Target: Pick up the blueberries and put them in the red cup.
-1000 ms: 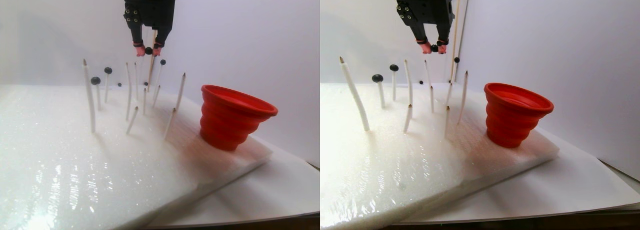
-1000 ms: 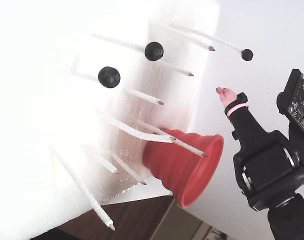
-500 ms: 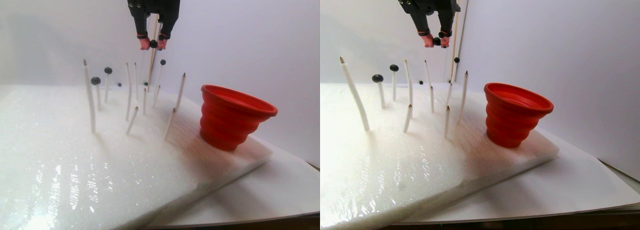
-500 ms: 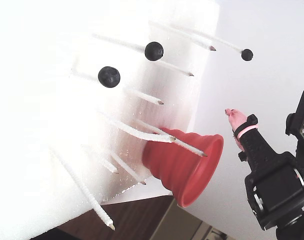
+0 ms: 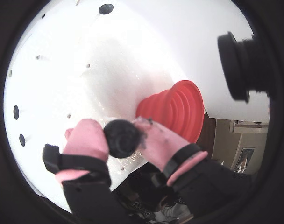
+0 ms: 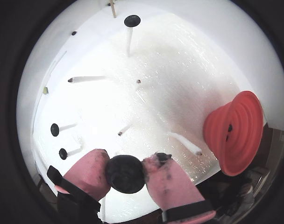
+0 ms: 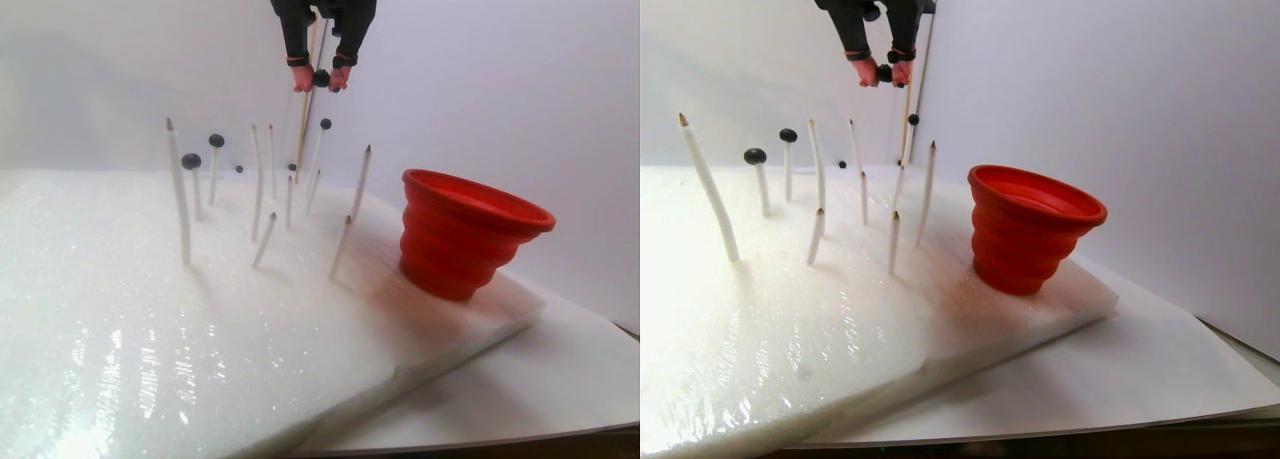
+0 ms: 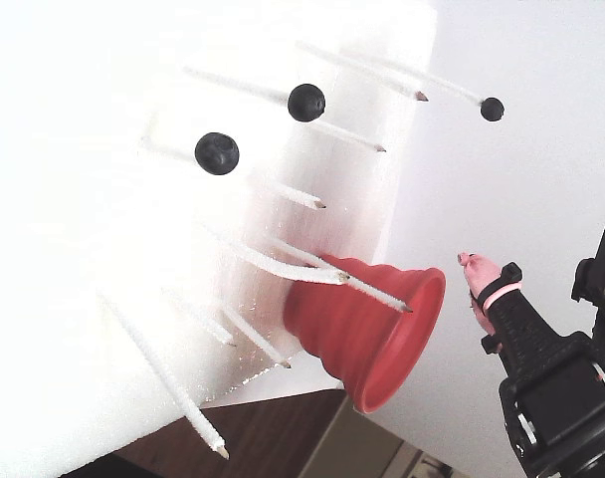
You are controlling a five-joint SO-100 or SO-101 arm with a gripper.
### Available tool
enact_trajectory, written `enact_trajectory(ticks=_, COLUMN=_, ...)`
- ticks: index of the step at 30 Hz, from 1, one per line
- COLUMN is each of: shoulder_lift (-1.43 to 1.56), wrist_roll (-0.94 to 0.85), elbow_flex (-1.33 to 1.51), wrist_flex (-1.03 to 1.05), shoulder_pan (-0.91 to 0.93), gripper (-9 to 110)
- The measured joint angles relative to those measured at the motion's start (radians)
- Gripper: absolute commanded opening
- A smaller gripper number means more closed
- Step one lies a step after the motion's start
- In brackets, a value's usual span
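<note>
The pincer [image 6: 125, 175] is up high, and it has a berry! One dark blueberry [image 6: 125, 174] sits squeezed between the two pink fingertips [image 6: 88, 170], touching both pads, with the jaws closed only as far as the berry lets them. The other wrist view confirms it: the same berry [image 5: 122, 138] is clamped tight in the pincer [image 5: 123, 139].

In the stereo pair view the pincer [image 7: 320, 78] hangs well above the white foam slab [image 7: 150, 319], higher than every stick tip, holding its berry clear of everything. Below it, thin white sticks [image 7: 179, 194] stand in the foam, some tilted, some upright. A few of them carry berries on their tips: one [image 7: 190, 161] on a short stick, another [image 7: 216, 140] just behind it, and a smaller one [image 7: 325, 124] almost under the pincer.

The red cup [image 7: 465, 231] stands on the foam near its right edge in that view, mouth up and leaning a little, well apart from the pincer and to its right. In a wrist view the cup [image 6: 235, 133] sits off to the right with something dark inside, too small to name.

The fixed view lies on its side: cup [image 8: 372, 329] in the middle, three berries [image 8: 216, 153] on sticks, and one pink fingertip [image 8: 479, 271] beside the rim.
</note>
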Motion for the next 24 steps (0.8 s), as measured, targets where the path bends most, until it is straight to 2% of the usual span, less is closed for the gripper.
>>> enact_trajectory(ticks=24, shoulder_lift=0.095, wrist_roll=0.000, elbow_flex=0.037, wrist_flex=0.156, shoulder_pan=0.123, gripper=12)
